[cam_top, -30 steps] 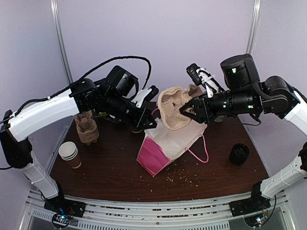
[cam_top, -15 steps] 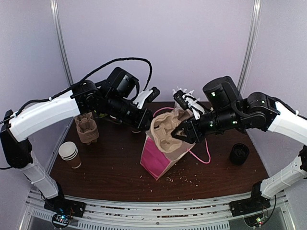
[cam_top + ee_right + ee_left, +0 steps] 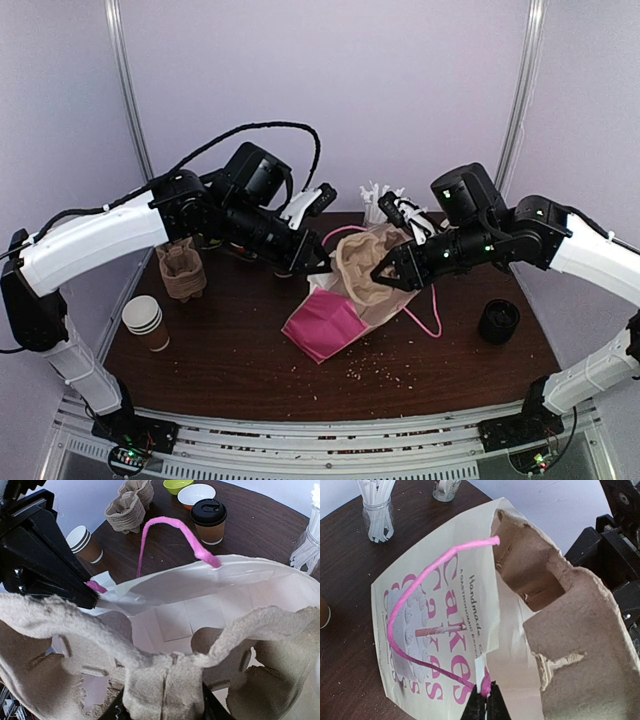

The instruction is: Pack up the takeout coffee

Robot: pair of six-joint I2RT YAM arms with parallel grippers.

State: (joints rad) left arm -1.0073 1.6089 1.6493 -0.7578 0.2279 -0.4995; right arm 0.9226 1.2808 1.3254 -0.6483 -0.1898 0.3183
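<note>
The takeout coffee (image 3: 209,520), a brown cup with a black lid, stands on the table beyond the bag and shows whole only in the right wrist view. The white and pink paper bag (image 3: 322,322) leans over at the table's middle. My left gripper (image 3: 319,266) (image 3: 485,700) is shut on the bag's rim where the pink handle (image 3: 415,592) joins. My right gripper (image 3: 386,271) (image 3: 163,707) holds the centre ridge of a brown pulp cup carrier (image 3: 362,268) (image 3: 165,677). The carrier sits tilted in the bag's mouth (image 3: 200,587), partly inside.
A stack of pulp carriers (image 3: 181,272) and a stack of lidless cups (image 3: 146,322) stand at the left. A squat black stack of lids (image 3: 498,321) is at the right. A jar of white sticks (image 3: 378,202) and two bowls (image 3: 197,492) are at the back. Crumbs dot the tabletop.
My right gripper has come down and left, lowering the carrier from above the bag into its mouth. The bag has tipped lower. My left gripper has kept its hold.
</note>
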